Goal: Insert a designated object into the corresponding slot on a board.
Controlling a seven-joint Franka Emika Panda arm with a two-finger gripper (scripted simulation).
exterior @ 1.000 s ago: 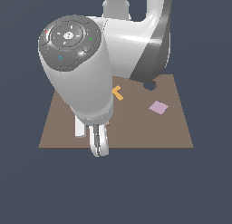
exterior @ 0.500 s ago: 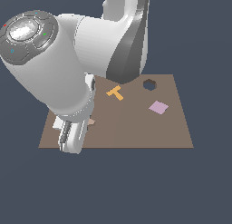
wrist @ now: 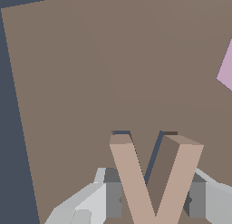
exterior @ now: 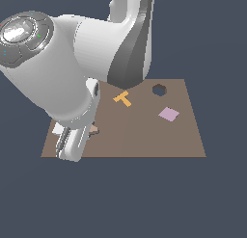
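Gripper (wrist: pixel 152 200) is clamped on the tan V piece (wrist: pixel 152 177), fingers (wrist: pixel 113 198) on both sides, over the board (exterior: pixel 144 131) near its edge at the exterior view's left. In wrist view dark slivers just past the V's arm tips look like the slot (wrist: pixel 121 133), mostly hidden under the piece. Risks: V slightly off in angle or pos w/ the cut-out, so arms catch the rim and it jams or sits proud; letting go early leaves it tilted. The arm blocks the exterior view there, so alignment can't be checked.
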